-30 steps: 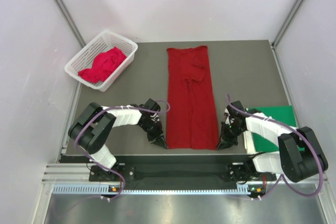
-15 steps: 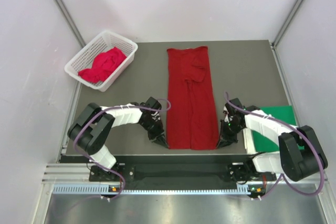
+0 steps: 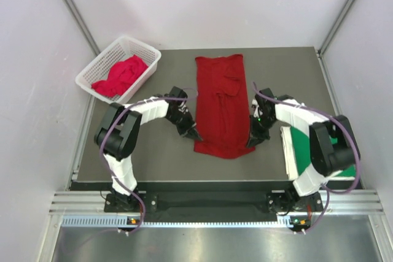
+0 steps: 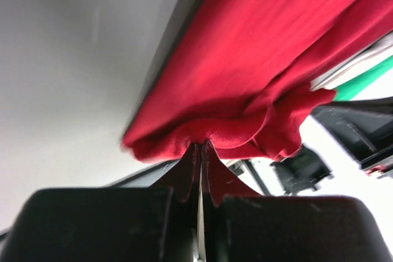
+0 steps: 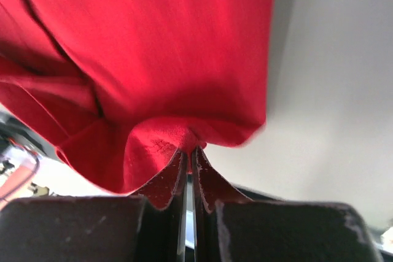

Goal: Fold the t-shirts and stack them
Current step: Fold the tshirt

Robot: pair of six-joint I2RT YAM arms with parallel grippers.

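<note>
A dark red t-shirt (image 3: 222, 102) lies lengthwise in the middle of the table, its sleeves folded in. My left gripper (image 3: 195, 135) is shut on its near left corner and my right gripper (image 3: 250, 142) is shut on its near right corner. Both hold the near hem lifted off the table and carried toward the far end, so the cloth doubles over. The left wrist view shows the pinched red cloth (image 4: 245, 84) bunched at the fingertips (image 4: 184, 176). The right wrist view shows the same cloth (image 5: 147, 59). A folded green t-shirt (image 3: 316, 148) lies at the right.
A white lattice basket (image 3: 98, 72) at the far left holds a crumpled pinkish red shirt (image 3: 118, 76). Grey walls stand close on the left, right and far sides. The table's near edge (image 3: 202, 183) runs just in front of the arm bases.
Both grippers have lifted the shirt's near hem and moved it away from the near edge toward the far end. The visible shirt is shorter now.
</note>
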